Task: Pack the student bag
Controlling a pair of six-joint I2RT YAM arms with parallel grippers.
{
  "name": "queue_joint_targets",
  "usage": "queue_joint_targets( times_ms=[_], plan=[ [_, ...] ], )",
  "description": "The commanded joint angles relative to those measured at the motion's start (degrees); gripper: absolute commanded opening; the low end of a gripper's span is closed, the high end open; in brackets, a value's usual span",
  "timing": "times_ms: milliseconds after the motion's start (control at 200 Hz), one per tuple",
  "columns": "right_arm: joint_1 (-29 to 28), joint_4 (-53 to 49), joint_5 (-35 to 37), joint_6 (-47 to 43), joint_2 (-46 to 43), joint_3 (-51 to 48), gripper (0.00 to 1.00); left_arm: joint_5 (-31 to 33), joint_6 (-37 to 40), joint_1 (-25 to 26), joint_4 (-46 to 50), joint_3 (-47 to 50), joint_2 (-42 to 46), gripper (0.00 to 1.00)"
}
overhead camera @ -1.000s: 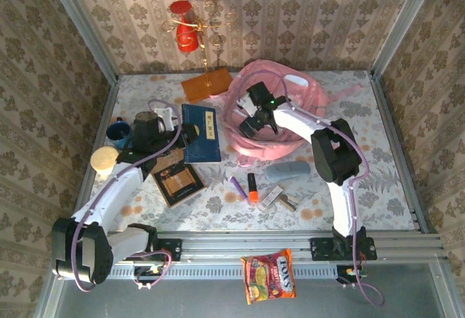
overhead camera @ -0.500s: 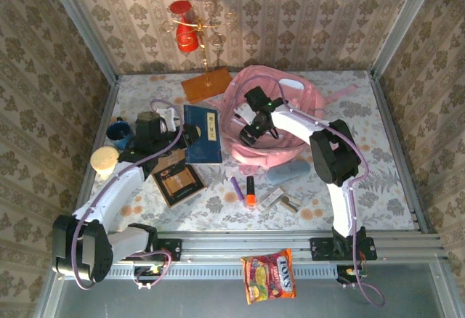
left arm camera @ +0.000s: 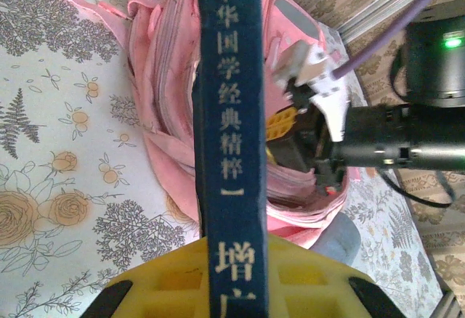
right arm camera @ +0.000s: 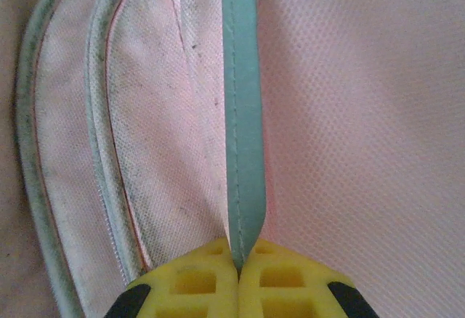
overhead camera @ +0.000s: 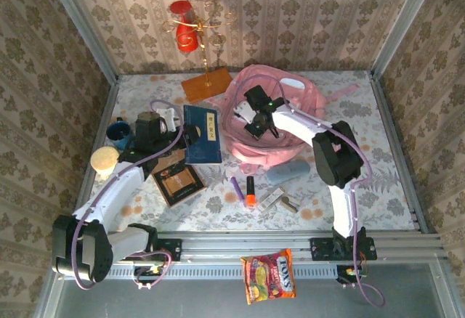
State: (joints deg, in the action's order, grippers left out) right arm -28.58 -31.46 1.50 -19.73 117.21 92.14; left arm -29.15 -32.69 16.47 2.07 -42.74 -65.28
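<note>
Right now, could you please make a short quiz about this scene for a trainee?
1. True or false: the right claw is shut on the teal trim of the student bag.
2. What does the left claw hold? A scissors; B blue book; C bottle.
3. Which colour is the marker beside the purple pen?
Key: 1 true; 2 B; 3 orange.

Blue book (left arm camera: 229, 115) is clamped in the left gripper (left arm camera: 233, 271) at 6 o'clock, student bag (left arm camera: 163, 64) sprawled behind toward 12.
</note>
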Motion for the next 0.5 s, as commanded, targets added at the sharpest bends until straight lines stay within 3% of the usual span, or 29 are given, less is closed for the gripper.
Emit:
queue_joint_targets(
  times_ms=[0, 220, 335, 495],
  plan=[
    [1.7, 6.0, -0.6, 4.4, -10.4, -2.4, 0.0, 0.2, 1.3, 0.4, -0.5, 0.1, 0.9, 0.0],
    [-0.1, 10.4, 1.1, 6.7, -14.8, -7.8, 0.0, 0.7, 1.4, 0.5, -1.0, 0.5, 0.4, 0.0],
    [1.0, 10.2, 3.1, 9.2, -15.3, -5.9, 0.0, 0.1, 1.4, 1.2, -1.9, 0.2, -0.1, 0.0],
    [2.6, 7.2, 0.3, 11.8, -15.3, 0.1, 0.0, -1.2, 0.0, 3.6, -4.3, -1.9, -1.9, 0.0]
  ],
)
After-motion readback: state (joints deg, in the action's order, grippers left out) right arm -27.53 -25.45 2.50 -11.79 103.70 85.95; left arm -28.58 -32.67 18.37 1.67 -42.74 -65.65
